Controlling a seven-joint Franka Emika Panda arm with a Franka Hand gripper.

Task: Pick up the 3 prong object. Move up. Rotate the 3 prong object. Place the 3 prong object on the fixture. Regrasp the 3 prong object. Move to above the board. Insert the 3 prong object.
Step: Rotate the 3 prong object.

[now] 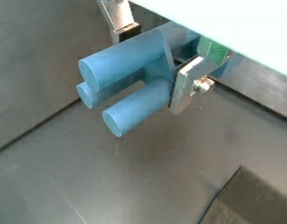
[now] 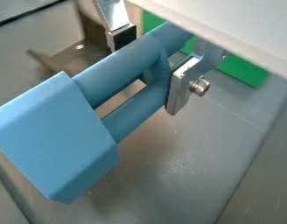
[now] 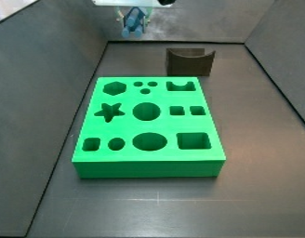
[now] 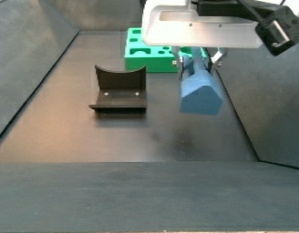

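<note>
fingers [image 2: 181,83] clenched on the 3 prong object [image 2: 99,109], silver plates pressed flat to its bars in both wrist views. the gripper [image 4: 196,62] hung high above the dark floor, and the blue piece dangled from it, clear of every surface, beside the fixture [image 4: 118,89] and near the board [image 3: 149,125]. judged step: rotating the lifted piece. it would be best turned slowly, with the grip kept firm and height kept over the fixture's notch.

gripper [image 4: 195,62] holding 3 prong object [image 4: 199,89], aloft
</note>
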